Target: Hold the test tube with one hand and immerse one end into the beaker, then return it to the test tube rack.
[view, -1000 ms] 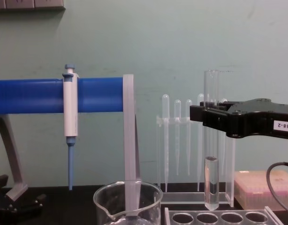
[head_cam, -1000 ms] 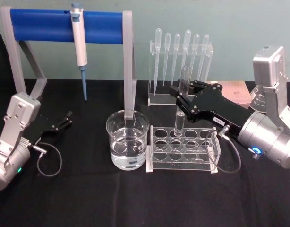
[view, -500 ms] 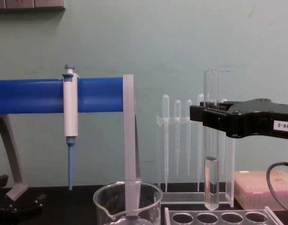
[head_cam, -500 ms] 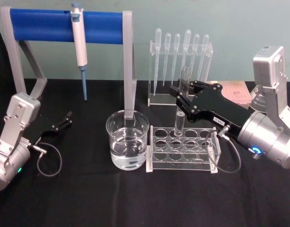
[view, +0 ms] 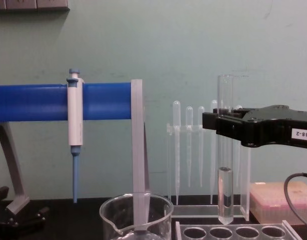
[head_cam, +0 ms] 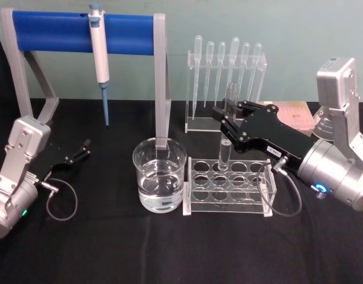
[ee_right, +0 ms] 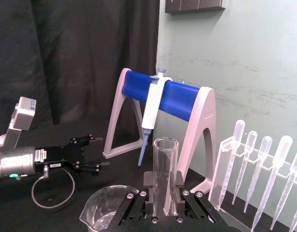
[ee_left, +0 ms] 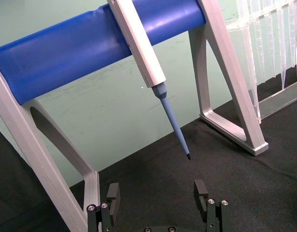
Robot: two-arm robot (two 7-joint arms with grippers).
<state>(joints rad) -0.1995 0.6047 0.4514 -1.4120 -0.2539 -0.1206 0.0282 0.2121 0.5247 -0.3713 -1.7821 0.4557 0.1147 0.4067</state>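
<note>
Plain black tabletop (head_cam: 110,248) against a pale green wall, nothing fancy. Got the right claw (head_cam: 230,115) clenched on the upper half of the test tube (head_cam: 224,151), holding it upright with its round bottom just above the back row of the rack (head_cam: 229,212). Probably gripped high so the low end is free to dunk into the water-filled beaker (head_cam: 159,177) just beside the rack. Left claw (head_cam: 81,149) parked wide open, well off to the left.

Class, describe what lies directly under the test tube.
The rack, its open holes just below the round bottom of the tube, which the right gripper holds. The hole straight beneath is covered by the tube itself.
</note>
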